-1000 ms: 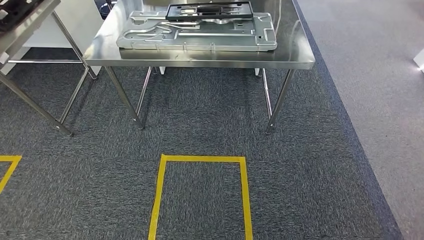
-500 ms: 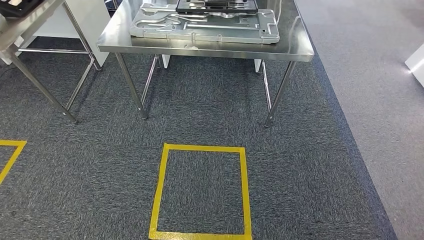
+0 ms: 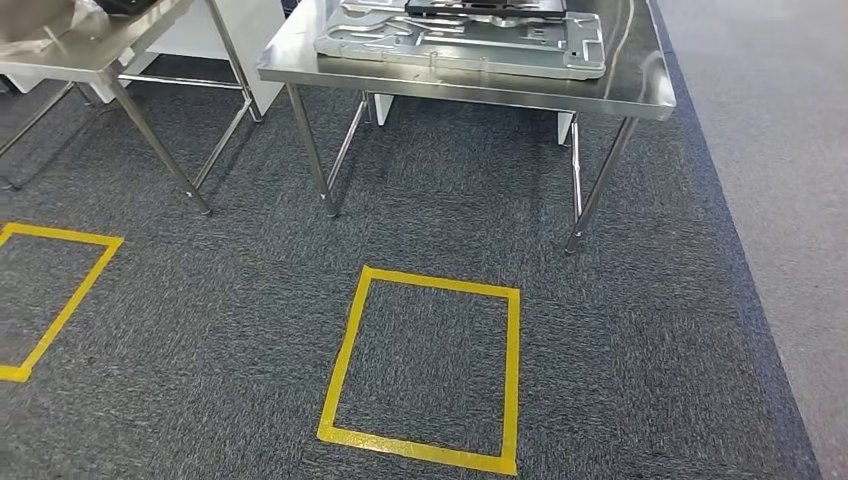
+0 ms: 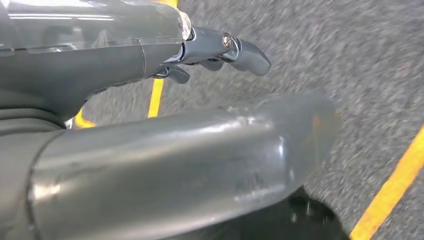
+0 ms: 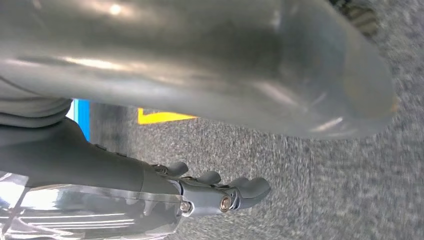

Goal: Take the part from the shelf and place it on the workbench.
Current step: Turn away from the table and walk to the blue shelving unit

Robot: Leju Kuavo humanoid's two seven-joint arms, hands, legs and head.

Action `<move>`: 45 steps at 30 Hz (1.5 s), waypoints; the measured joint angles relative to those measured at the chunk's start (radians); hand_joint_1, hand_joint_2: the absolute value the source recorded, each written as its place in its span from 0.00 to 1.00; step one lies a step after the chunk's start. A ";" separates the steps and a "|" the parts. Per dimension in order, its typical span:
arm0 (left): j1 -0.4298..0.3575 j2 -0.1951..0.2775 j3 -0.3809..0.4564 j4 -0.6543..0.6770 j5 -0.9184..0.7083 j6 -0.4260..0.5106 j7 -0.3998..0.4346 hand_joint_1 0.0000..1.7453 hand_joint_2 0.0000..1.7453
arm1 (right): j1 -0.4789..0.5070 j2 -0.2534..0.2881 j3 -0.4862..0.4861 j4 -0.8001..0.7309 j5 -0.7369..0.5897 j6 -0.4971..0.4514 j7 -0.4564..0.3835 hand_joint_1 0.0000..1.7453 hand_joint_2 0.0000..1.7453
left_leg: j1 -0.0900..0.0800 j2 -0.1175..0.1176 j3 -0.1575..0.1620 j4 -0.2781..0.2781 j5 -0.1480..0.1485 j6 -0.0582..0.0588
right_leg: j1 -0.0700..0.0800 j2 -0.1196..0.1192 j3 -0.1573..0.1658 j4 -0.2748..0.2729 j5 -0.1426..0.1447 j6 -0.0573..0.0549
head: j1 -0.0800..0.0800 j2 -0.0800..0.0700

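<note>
Your left hand hangs over the carpet, fingers spread apart from the thumb and holding nothing. The right hand hangs the same way, fingers loosely extended, empty.

Well beyond both sets of fingertips, the workbench carries a flat grey metal panel with a darker frame on top. You can't tell whether the part is among these, and the shelf isn't visible. If it's similar, expect it stiff, weighty and slick; take it by opposite long edges, not the thin ribs.

Since half a second ago the camera has swung: the workbench and yellow tape square sit further right.
</note>
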 joint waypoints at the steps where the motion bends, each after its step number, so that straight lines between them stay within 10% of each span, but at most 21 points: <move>1: 0.001 0.000 0.000 0.000 0.000 -0.001 0.001 0.00 0.00 | 0.000 0.000 0.004 0.002 0.002 0.002 0.001 0.00 0.00 | 0.001 0.009 0.045 -0.062 0.025 0.002 | 0.000 -0.010 -0.005 0.005 0.000 0.001 | 0.000 0.000; 4: -0.001 0.001 0.000 0.000 0.000 -0.002 0.001 0.00 0.00 | -0.001 0.000 0.015 0.006 0.005 0.002 0.002 0.00 0.00 | -0.006 0.056 0.159 -0.242 0.063 0.020 | 0.005 -0.035 -0.011 0.016 0.000 0.013 | 0.000 0.000; 7: 0.000 0.001 -0.001 0.000 0.000 -0.002 0.002 0.00 0.00 | -0.006 -0.001 0.021 0.007 0.008 0.002 0.003 0.00 0.00 | -0.010 0.050 0.158 -0.266 0.066 0.043 | 0.008 -0.052 -0.011 0.020 0.001 0.031 | 0.000 0.000; 12: -0.001 0.002 -0.001 0.000 -0.002 0.004 0.015 0.00 0.00 | -0.005 -0.004 0.028 0.012 0.019 0.019 0.014 0.00 0.00 | -0.006 0.008 0.137 -0.278 0.091 0.072 | 0.001 0.042 -0.108 0.224 -0.125 0.051 | 0.010 0.000; 15: 0.002 0.002 -0.001 0.000 -0.005 0.012 0.020 0.00 0.00 | -0.004 -0.004 0.031 0.016 0.029 0.031 0.019 0.00 0.00 | -0.009 -0.028 0.127 -0.273 0.098 0.071 | 0.001 0.051 -0.136 0.284 -0.116 0.050 | 0.010 0.000; 18: 0.001 0.000 -0.001 0.000 -0.008 0.019 0.022 0.00 0.00 | -0.003 -0.004 0.033 0.020 0.034 0.042 0.023 0.00 0.00 | -0.011 -0.063 0.123 -0.266 0.101 0.065 | 0.002 0.097 -0.046 0.091 -0.014 0.034 | 0.010 0.000; 22: 0.001 -0.002 -0.002 0.000 -0.009 0.023 0.035 0.00 0.00 | -0.006 -0.006 0.035 0.023 0.040 0.054 0.025 0.00 0.00 | -0.009 -0.100 0.109 -0.263 0.110 0.043 | 0.003 0.110 -0.018 0.015 0.007 0.023 | 0.010 0.000; 25: 0.002 -0.002 -0.002 0.000 -0.009 0.028 0.043 0.00 0.00 | -0.007 -0.006 0.035 0.025 0.041 0.059 0.020 0.00 0.00 | -0.010 -0.055 0.077 -0.203 0.070 0.029 | -0.007 0.072 -0.013 -0.003 0.020 0.010 | 0.004 0.000; 28: 0.001 0.001 -0.005 0.000 -0.011 0.022 0.046 0.00 0.00 | -0.002 -0.006 0.035 0.028 0.041 0.068 0.010 0.00 0.00 | 0.002 -0.010 -0.002 -0.021 -0.022 0.012 | -0.005 0.028 -0.016 -0.003 0.020 0.006 | -0.002 0.000; 30: 0.007 0.008 -0.007 0.000 -0.016 0.004 0.044 0.00 0.00 | -0.002 -0.006 0.035 0.029 0.041 0.073 0.006 0.00 0.00 | 0.011 -0.003 -0.006 0.002 -0.015 0.002 | -0.007 0.003 -0.017 0.000 0.017 0.009 | -0.002 0.000; 32: 0.014 0.017 -0.011 -0.001 -0.019 -0.013 0.039 0.00 0.00 | -0.003 -0.006 0.035 0.029 0.041 0.074 0.004 0.00 0.00 | 0.017 0.022 0.059 -0.114 0.044 -0.004 | -0.011 -0.019 -0.014 0.007 0.010 0.018 | -0.002 0.000; 35: 0.016 0.023 -0.016 -0.002 -0.021 -0.022 0.036 0.00 0.00 | -0.004 -0.007 0.034 0.030 0.044 0.074 0.003 0.00 0.00 | 0.009 0.063 0.129 -0.249 0.081 0.006 | -0.006 -0.045 -0.013 0.020 -0.001 0.038 | -0.003 0.000; 37: 0.018 0.025 -0.018 -0.002 -0.022 -0.022 0.036 0.00 0.00 | -0.009 -0.007 0.034 0.030 0.046 0.074 0.002 0.00 0.00 | 0.006 0.046 0.123 -0.252 0.081 0.021 | -0.006 -0.059 -0.010 0.019 -0.002 0.049 | -0.001 0.000; 42: 0.019 0.029 -0.019 -0.004 -0.022 -0.021 0.037 0.00 0.00 | -0.010 -0.007 0.033 0.030 0.047 0.073 -0.001 0.00 0.00 | 0.007 0.001 0.116 -0.263 0.096 0.052 | -0.013 0.039 -0.086 0.186 -0.111 0.064 | 0.008 0.000; 45: 0.020 0.029 -0.019 -0.004 -0.022 -0.022 0.037 0.00 0.00 | -0.008 -0.007 0.032 0.030 0.047 0.072 -0.005 0.00 0.00 | 0.000 -0.036 0.112 -0.263 0.099 0.056 | -0.009 0.050 -0.154 0.307 -0.135 0.056 | 0.009 0.000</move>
